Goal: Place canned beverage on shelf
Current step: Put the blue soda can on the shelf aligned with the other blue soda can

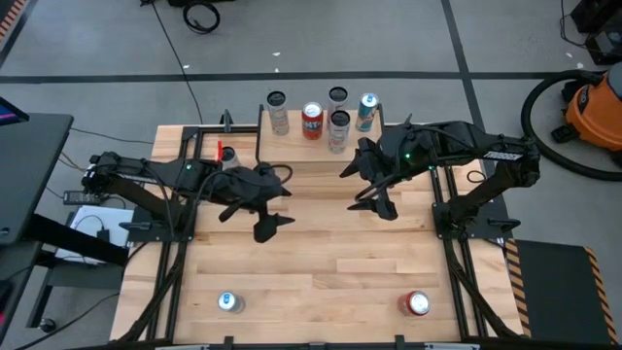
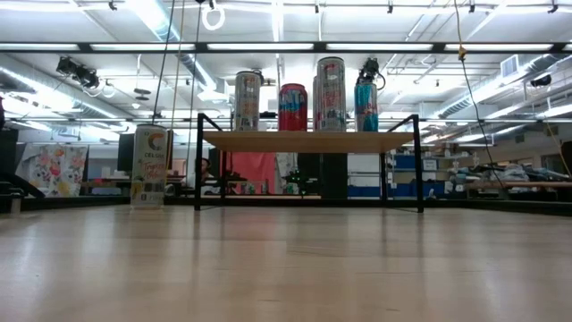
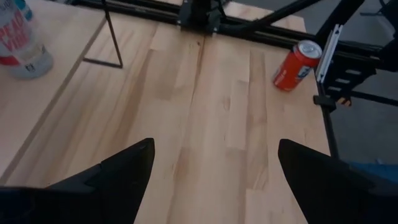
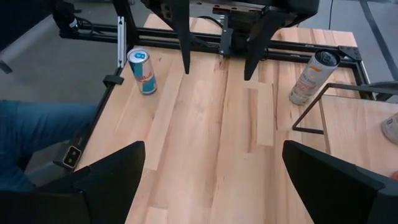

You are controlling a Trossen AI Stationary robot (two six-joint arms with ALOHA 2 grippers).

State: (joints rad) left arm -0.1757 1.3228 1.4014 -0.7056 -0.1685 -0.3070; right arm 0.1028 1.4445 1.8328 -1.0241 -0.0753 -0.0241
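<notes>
The shelf (image 2: pixel 304 141) stands at the table's far edge on thin black legs, with several cans upright on its wooden top (image 1: pixel 292 144). A white can (image 2: pixel 149 167) stands on the table left of it. Two more cans stand upright near the table's near edge: a blue one (image 1: pixel 228 302) at the left, also in the right wrist view (image 4: pixel 142 70), and a red one (image 1: pixel 418 303) at the right, also in the left wrist view (image 3: pixel 297 65). My left gripper (image 1: pixel 262 216) and my right gripper (image 1: pixel 367 190) hover open over the table's middle, with nothing between their fingers.
Black rails and arm mounts run along the table's left and right sides (image 1: pixel 180 243). A person's leg in blue (image 4: pixel 25 149) shows beside the table. Bare wood (image 1: pixel 321 262) lies between the grippers and the two near cans.
</notes>
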